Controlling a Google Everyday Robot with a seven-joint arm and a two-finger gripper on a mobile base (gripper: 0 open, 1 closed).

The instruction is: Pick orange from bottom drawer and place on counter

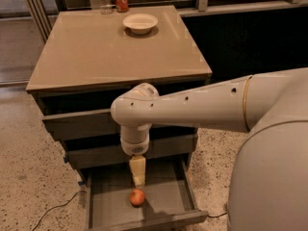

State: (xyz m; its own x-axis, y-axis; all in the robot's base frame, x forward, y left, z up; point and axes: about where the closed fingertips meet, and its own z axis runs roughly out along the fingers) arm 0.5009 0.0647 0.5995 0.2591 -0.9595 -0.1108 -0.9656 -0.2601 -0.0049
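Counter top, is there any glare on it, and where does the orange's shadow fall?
Camera view: the counter shows soft glare around the white bowl; the orange throws a dark shadow to its right on the bottom drawer floor; the tool hangs just above the orange.

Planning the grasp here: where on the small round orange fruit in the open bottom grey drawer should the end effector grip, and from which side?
Across its widest middle, from straight above. The small round orange fruit lies on the flat floor of the open bottom grey drawer; its low walls likely hinder a sideways approach. The cream end effector hangs just above it, pointing down.
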